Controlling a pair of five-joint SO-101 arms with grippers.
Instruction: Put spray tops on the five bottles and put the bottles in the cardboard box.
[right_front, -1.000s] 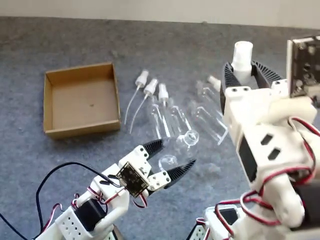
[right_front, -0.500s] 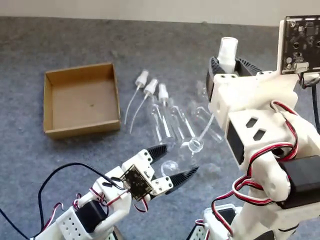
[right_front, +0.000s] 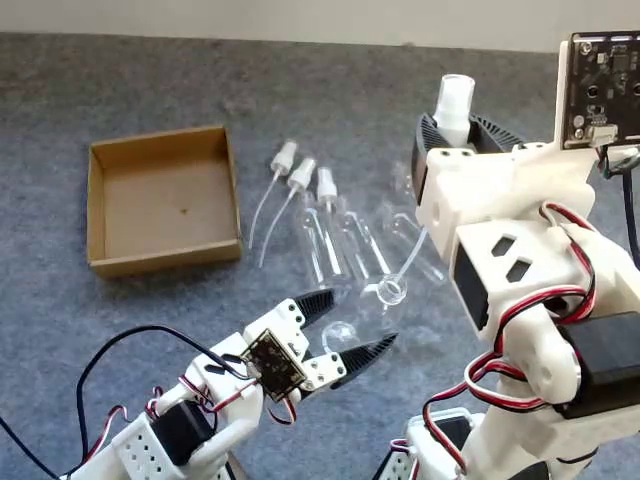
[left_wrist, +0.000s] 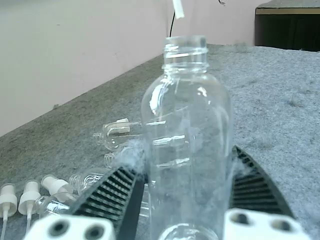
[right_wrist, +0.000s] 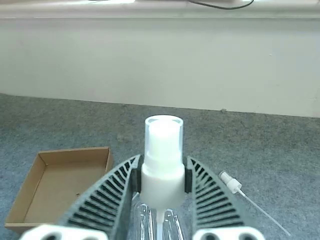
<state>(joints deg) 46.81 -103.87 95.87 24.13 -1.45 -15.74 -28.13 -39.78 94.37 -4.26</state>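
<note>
My left gripper (right_front: 357, 318) is shut on a clear bottle (right_front: 388, 292) near the table's front, its open neck (left_wrist: 185, 46) pointing up between the black fingers (left_wrist: 112, 192). Above and behind it, my right gripper (right_front: 457, 122) is shut on a white spray top (right_front: 455, 98), which stands upright between the ribbed fingers (right_wrist: 112, 192). Its thin dip tube (right_front: 412, 258) slants down to the bottle's mouth. The cardboard box (right_front: 100, 205) lies open at the left with nothing in it, and is also in the right wrist view (right_wrist: 30, 175).
Three loose spray tops (right_front: 300, 172) with long tubes lie right of the box. Several clear bottles (right_front: 345, 240) lie on their sides behind the held one. Another spray top (right_wrist: 228, 181) lies to the right. Grey carpet covers the table.
The right arm swung left with the spray top, bringing the tube's end to the bottle's mouth. The left gripper drew slightly nearer with the bottle. Over the last half second nothing moved.
</note>
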